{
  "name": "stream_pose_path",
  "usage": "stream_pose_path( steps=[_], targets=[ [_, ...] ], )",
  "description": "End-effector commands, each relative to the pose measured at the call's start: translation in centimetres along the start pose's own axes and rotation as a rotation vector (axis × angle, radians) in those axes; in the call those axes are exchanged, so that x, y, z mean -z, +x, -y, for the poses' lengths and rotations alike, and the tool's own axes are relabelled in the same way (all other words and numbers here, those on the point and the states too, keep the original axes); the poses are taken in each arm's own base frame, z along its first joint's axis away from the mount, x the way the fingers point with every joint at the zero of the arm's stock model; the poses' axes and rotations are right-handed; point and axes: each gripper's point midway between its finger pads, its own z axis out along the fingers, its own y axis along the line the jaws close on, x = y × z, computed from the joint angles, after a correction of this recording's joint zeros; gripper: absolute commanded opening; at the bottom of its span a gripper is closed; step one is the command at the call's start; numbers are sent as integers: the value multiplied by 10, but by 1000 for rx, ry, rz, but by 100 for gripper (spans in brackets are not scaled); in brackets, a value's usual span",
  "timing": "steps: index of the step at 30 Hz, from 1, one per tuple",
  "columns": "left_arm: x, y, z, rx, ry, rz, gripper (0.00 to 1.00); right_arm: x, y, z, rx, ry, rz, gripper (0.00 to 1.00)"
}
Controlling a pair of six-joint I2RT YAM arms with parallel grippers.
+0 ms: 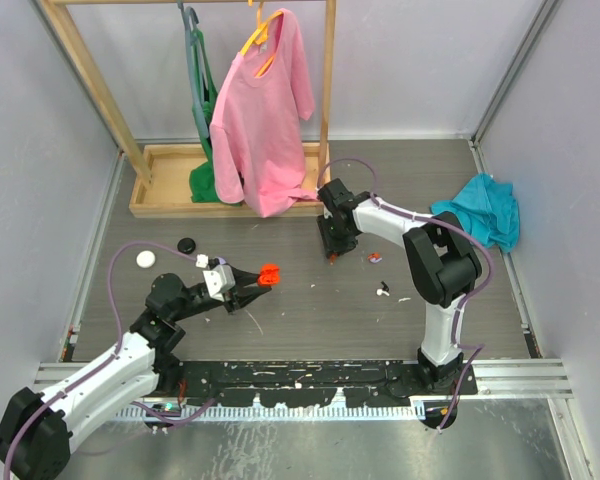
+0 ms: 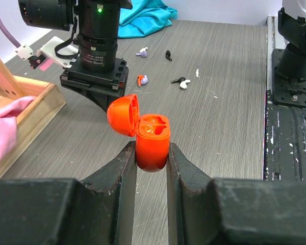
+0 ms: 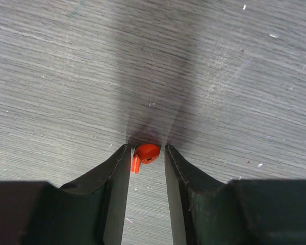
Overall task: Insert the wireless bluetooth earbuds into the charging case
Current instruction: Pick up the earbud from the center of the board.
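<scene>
My left gripper (image 2: pixel 152 153) is shut on an orange-red charging case (image 2: pixel 153 140) and holds it above the table with its lid open; both also show in the top view, gripper (image 1: pixel 261 281) and case (image 1: pixel 269 272). My right gripper (image 3: pixel 147 149) points down with its tips at the table. It straddles a red earbud (image 3: pixel 145 153); the bud's stem touches the left finger and a thin gap shows at the right finger. Loose earbuds lie on the table: a lilac one (image 2: pixel 142 51), a dark one (image 2: pixel 168 54), a red and lilac one (image 2: pixel 143 79) and a white one (image 2: pixel 182 82).
A white round case (image 1: pixel 145 259) and a black round case (image 1: pixel 187 244) lie at the left. A wooden rack base (image 1: pixel 165 195) with a pink shirt (image 1: pixel 262 110) stands at the back. A teal cloth (image 1: pixel 485 210) lies at the right wall.
</scene>
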Motion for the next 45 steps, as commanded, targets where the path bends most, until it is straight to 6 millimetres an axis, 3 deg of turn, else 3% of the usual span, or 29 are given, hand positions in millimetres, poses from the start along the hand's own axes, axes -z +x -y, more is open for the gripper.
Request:
stream_pose_path(
  steps=[1, 22, 35, 45],
  targets=[
    [-4, -19, -1, -39, 10, 43, 0, 3, -2, 0, 2, 8, -7, 39],
    [-3, -21, -2, -43, 1, 47, 0, -11, 8, 6, 48, 120, -65, 34],
    [-3, -19, -4, -45, -13, 40, 0, -19, 9, 0, 56, 91, -53, 31],
    [-2, -17, -7, -57, -32, 37, 0, 11, -11, -20, 87, -5, 115, 23]
  ],
)
